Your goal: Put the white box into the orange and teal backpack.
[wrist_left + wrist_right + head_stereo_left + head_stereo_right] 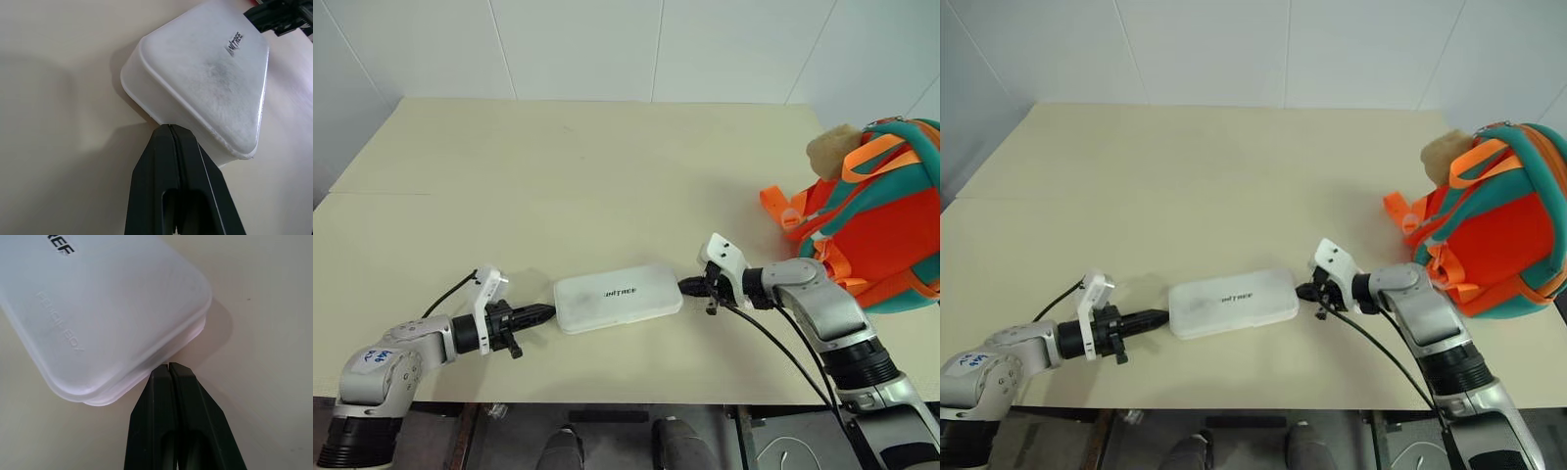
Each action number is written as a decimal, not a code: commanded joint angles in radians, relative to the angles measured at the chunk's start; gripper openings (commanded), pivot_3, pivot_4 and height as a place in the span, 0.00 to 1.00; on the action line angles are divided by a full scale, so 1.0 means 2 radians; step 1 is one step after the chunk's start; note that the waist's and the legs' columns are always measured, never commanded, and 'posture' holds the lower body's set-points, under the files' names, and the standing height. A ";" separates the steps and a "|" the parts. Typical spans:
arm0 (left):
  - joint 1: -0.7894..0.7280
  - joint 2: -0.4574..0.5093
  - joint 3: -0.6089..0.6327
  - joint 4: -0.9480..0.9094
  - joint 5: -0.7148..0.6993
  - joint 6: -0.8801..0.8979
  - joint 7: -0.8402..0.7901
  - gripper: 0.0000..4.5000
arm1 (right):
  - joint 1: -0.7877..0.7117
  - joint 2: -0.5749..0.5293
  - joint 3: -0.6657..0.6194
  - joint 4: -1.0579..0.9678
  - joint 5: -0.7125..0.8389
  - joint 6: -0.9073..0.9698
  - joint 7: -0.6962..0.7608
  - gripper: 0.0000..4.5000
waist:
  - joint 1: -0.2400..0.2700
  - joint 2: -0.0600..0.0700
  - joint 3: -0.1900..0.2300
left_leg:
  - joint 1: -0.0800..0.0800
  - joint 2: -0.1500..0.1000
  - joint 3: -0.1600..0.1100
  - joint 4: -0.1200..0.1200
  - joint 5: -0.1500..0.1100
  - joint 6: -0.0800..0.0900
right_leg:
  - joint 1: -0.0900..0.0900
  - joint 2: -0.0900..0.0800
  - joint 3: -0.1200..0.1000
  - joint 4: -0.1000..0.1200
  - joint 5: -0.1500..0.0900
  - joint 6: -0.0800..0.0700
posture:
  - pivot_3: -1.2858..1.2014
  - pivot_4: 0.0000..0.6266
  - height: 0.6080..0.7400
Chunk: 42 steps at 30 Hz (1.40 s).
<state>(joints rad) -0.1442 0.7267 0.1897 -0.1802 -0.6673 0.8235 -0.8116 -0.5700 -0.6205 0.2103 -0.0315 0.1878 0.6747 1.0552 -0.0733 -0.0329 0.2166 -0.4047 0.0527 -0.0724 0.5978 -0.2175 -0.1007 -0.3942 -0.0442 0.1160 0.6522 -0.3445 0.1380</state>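
2 grippers pinched together at either end of the box (618, 298), left (548, 313), right (684, 286), backpack (871, 230) well right on the table (587, 166)

The white box (618, 298) carries small dark capitals reading "UNITREE" on its lid, printed near the middle of the top; in the right wrist view the tail of that word shows at about 11 o'clock. That same lid also bears faint raised lettering moulded into the plastic, which seems to read "PENCIL BOX" but is too pale to be sure. A blue handwritten mark sits on the left arm's (380, 357) white shell, unreadable.
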 commanded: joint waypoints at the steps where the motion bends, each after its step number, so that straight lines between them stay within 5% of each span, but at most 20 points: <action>1: -0.008 0.010 0.002 -0.011 -0.004 -0.007 -0.019 0.00 | 0.004 -0.014 0.004 -0.050 0.034 0.022 0.033 0.01 | 0.000 0.000 0.000 | 0.000 0.000 0.000 0.000 0.000 0.000 | 0.000 0.000 0.000 0.000 0.000 0.000 | 0.52 0.24 1.00; 23: -0.012 0.030 -0.014 -0.007 0.009 -0.005 -0.041 0.00 | 0.037 -0.078 0.024 -0.076 0.016 0.020 0.038 0.01 | 0.010 0.000 0.000 | 0.000 0.000 0.000 0.000 0.000 0.000 | 0.000 0.000 0.000 -0.001 0.000 0.000 | 0.52 0.24 1.00; 33: -0.044 0.025 0.058 0.022 -0.001 0.009 0.023 0.00 | 0.028 -0.091 -0.015 -0.053 0.030 0.020 0.030 0.01 | 0.010 0.000 0.000 | 0.000 0.000 0.000 0.001 0.000 0.000 | 0.000 0.000 0.000 -0.001 0.000 0.000 | 0.52 0.24 1.00; 36: -0.059 0.039 0.061 0.027 -0.017 0.079 0.039 0.09 | 0.018 -0.095 -0.028 -0.046 0.038 0.022 0.034 0.15 | 0.010 0.000 0.000 | 0.000 0.000 0.000 0.001 0.000 0.000 | 0.001 0.000 0.000 -0.002 0.001 0.001 | 0.52 0.24 1.00; 42: -0.091 0.040 0.081 0.041 -0.055 0.156 0.045 0.49 | 0.010 -0.093 -0.025 -0.033 0.030 0.007 0.028 0.61 | 0.009 0.000 0.000 | 0.000 0.000 0.000 0.000 0.000 0.000 | 0.000 0.000 0.000 -0.002 0.001 0.001 | 0.52 0.24 1.00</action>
<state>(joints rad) -0.3018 0.7955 0.3040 -0.0978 -0.7299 1.0955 -0.7208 -0.5399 -0.7926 0.1834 -0.0832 0.2447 0.7074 1.1135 -0.0557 -0.0330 0.2167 -0.4052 0.0524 -0.0724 0.5982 -0.2179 -0.1003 -0.3935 -0.0443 0.1159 0.6491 -0.3434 0.1395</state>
